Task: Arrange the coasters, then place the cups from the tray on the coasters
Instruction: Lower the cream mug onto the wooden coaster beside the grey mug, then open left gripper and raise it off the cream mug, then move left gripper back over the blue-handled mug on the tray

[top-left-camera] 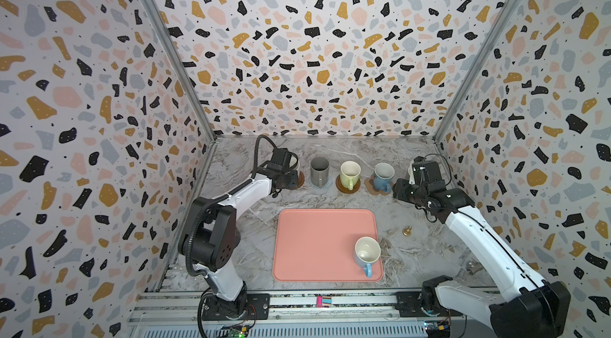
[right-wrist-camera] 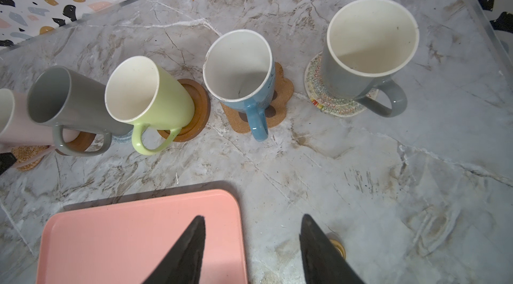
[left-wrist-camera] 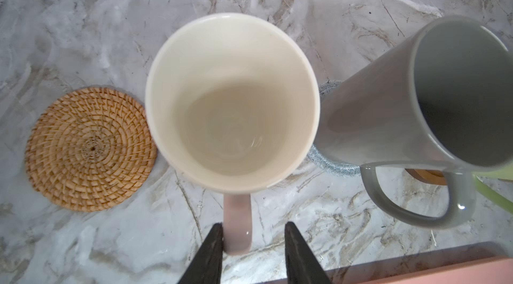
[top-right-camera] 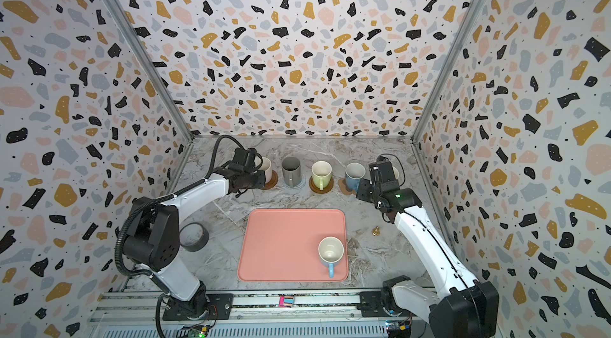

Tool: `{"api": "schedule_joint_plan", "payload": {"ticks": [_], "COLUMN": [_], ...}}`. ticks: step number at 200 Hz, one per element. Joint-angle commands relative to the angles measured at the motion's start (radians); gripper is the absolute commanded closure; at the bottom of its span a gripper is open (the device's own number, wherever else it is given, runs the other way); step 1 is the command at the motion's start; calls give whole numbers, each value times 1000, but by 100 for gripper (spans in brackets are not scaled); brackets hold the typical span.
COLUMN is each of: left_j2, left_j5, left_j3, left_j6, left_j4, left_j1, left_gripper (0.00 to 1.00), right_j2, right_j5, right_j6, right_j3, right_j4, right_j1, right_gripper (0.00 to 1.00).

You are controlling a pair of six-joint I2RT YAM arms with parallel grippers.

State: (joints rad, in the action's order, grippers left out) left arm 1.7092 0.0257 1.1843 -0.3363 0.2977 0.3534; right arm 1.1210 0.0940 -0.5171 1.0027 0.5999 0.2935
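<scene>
Left pincer (left-wrist-camera: 254, 225), part open, straddles handle of pink mug (left-wrist-camera: 230, 102).

Terrazzo-patterned walls (top-left-camera: 297, 38) (three sides) enclose a grey marble tabletop (top-left-camera: 307, 199).

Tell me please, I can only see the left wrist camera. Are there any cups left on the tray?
Observer: One. A blue cup stands in the near right corner of the tray.
Operator: What's under the cup in front of me?
Observer: The pink cup sits on a brown wooden coaster, which its body hides from you.
Operator: Is the other arm carrying something?
Observer: No, the right gripper is open and holds nothing.
</scene>
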Motion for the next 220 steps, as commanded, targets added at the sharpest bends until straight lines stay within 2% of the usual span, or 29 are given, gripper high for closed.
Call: {"api": "schedule_joint_plan", "payload": {"ticks": [1, 49, 99, 156, 220], "left_j2": [-38, -109, -249, -385, -461], "left_j5": [-2, 6, 24, 100, 150], "left_j3": [-18, -61, -111, -129, -114], "left_j6": [-6, -22, -60, -144, -248], "left_j4": [-9, 7, 50, 130, 191], "left_j1": [-7, -8, 27, 180, 462], "left_gripper": [61, 51, 50, 49, 49], "right_j2": [-36, -42, -49, -37, -31], "right_j5": [4, 7, 7, -1, -7], "right_j6": [-11, -9, -3, 24, 50], "right_j3": [-3, -4, -13, -16, -25], "right_j4": [21, 28, 31, 19, -8], "right_j1": [-4, -4, -4, -4, -4], "right_gripper": [43, 43, 43, 43, 43]}}
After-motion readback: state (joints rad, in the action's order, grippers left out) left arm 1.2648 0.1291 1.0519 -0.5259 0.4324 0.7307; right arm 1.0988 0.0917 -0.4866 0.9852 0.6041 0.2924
